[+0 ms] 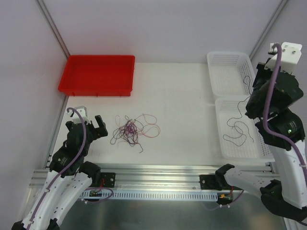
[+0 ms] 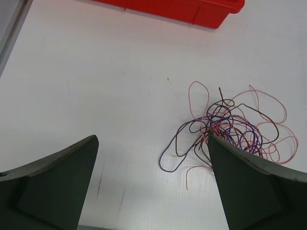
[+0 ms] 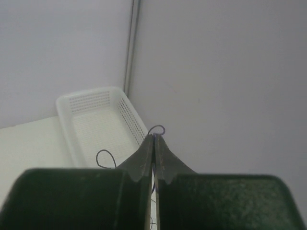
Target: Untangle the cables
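Note:
The tangle of cables (image 1: 133, 129), thin purple, black and pink wires, lies on the white table left of centre. It also shows in the left wrist view (image 2: 230, 129), partly hidden behind my left gripper's right finger (image 2: 249, 187). My left gripper (image 1: 96, 127) (image 2: 152, 140) is open and empty, just left of the tangle. My right gripper (image 1: 250, 88) (image 3: 154, 137) is shut on a single purple cable (image 3: 157, 128), held high over the white baskets. That cable (image 1: 238, 129) hangs down and coils in the near basket.
A red tray (image 1: 98, 74) stands at the back left and shows in the left wrist view (image 2: 192, 9). Two white perforated baskets stand at the right, one far (image 1: 230, 56) (image 3: 72, 103) and one near (image 1: 225, 152). An aluminium rail (image 1: 158, 172) runs along the front edge.

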Available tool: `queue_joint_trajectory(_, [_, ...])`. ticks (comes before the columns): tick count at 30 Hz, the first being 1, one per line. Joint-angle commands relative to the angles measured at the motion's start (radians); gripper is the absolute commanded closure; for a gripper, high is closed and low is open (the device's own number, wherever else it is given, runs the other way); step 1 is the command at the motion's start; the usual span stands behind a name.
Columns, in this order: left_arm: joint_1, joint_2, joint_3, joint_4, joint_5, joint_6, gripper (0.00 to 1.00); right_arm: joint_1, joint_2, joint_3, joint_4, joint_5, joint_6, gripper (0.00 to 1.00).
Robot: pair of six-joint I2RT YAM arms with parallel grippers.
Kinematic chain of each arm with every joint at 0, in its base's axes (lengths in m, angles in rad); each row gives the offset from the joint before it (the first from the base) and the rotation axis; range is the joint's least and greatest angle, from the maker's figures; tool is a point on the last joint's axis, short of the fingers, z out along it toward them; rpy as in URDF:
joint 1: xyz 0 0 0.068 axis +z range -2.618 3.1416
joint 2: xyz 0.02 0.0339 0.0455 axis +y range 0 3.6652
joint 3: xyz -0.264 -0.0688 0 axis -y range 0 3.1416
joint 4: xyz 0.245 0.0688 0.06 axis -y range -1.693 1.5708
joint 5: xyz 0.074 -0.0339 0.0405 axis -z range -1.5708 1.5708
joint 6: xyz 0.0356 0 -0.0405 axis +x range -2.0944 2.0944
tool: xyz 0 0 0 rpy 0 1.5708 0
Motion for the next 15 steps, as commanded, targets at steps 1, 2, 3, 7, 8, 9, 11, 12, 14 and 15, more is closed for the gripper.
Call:
queue_joint_trajectory(1, [0.006,-0.031,-0.015,0.051,-0.040,0.022,0.01,-0.131,0.038,0.042,-0.072,0.013,0.066,0.99])
queue_joint_trajectory(2, [0.006,-0.033,-0.016,0.051,-0.046,0.019,0.01,-0.165,0.042,0.050,-0.113,-0.045,0.112,0.99])
queue_joint_trajectory(3, [0.006,-0.034,-0.018,0.051,-0.049,0.017,0.01,-0.197,0.042,0.056,-0.146,-0.077,0.149,0.99])
queue_joint_trajectory(7, [0.008,-0.028,-0.024,0.056,-0.043,0.017,0.01,-0.350,0.017,-0.038,-0.262,-0.222,0.304,0.99])
queue_joint_trajectory(8, [0.006,-0.025,-0.022,0.059,-0.040,0.020,0.01,-0.369,0.006,-0.075,-0.266,-0.264,0.348,0.99])
queue_joint_trajectory(9, [0.006,-0.020,-0.022,0.062,-0.039,0.022,0.01,-0.390,-0.012,-0.114,-0.272,-0.292,0.379,0.99])
queue_joint_trajectory(11, [0.006,-0.004,-0.021,0.065,-0.029,0.025,0.01,-0.456,-0.029,-0.244,-0.291,-0.379,0.472,0.99])
queue_joint_trajectory(12, [0.006,0.001,-0.022,0.066,-0.025,0.028,0.01,-0.478,-0.047,-0.295,-0.296,-0.401,0.502,0.99])
queue_joint_trajectory(14, [0.006,0.010,-0.024,0.068,-0.013,0.030,0.01,-0.542,-0.066,-0.443,-0.286,-0.474,0.560,0.99])
queue_joint_trajectory(15, [0.006,0.012,-0.024,0.071,0.001,0.031,0.01,-0.565,-0.073,-0.491,-0.279,-0.501,0.612,0.99])
